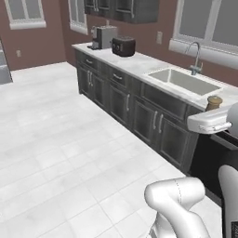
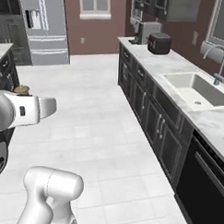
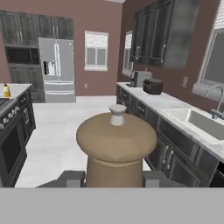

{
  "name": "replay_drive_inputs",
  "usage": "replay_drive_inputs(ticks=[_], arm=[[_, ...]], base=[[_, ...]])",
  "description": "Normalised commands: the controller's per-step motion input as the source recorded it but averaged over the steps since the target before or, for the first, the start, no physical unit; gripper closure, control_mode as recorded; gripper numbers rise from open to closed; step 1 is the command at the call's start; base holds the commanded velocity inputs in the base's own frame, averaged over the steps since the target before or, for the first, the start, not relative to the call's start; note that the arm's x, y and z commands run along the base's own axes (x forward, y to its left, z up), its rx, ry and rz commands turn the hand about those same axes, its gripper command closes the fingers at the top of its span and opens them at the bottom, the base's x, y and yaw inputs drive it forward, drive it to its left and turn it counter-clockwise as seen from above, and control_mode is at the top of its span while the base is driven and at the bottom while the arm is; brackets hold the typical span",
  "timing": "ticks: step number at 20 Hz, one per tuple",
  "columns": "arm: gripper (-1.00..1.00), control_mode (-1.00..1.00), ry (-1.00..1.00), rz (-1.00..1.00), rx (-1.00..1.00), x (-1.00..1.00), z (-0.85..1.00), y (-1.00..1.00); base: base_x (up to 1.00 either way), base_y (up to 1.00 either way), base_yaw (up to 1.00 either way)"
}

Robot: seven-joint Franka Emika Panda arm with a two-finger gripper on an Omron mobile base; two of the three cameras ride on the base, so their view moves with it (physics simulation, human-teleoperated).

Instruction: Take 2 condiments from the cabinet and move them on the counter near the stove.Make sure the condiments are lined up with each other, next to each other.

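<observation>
In the hand view the brown wooden pepper mill (image 3: 116, 151) stands upright right in front of the camera, and my gripper (image 3: 114, 179) is shut on its body, one dark finger on each side. Its knobbed top also shows above the white hand (image 1: 214, 101) (image 2: 21, 89). Far off at the left, the yellow squeeze bottle (image 3: 6, 90) stands on the white marble counter (image 3: 17, 89) beside the stove (image 3: 9, 114) with its row of knobs. Behind that, a tall dark grey cabinet (image 3: 18, 39) has a built-in black microwave.
A steel fridge (image 3: 56, 70) stands against the back wall. To the right runs a long counter (image 1: 139, 62) with a sink (image 1: 183, 80), a tap, a toaster (image 1: 123, 46) and a coffee machine (image 1: 103, 36). Wide tiled floor (image 2: 90, 117) lies between the two sides.
</observation>
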Motion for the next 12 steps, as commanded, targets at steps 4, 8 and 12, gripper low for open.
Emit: replay_drive_inputs(ticks=[4,8,12], arm=[[1.0,1.0,0.0,0.0,0.0,0.0,0.0,0.0],[1.0,1.0,0.0,0.0,0.0,0.0,0.0,0.0],[1.0,1.0,0.0,0.0,0.0,0.0,0.0,0.0]], base=[[0.66,0.18,0.04],[0.94,0.22,0.08],[1.0,0.19,0.19]])
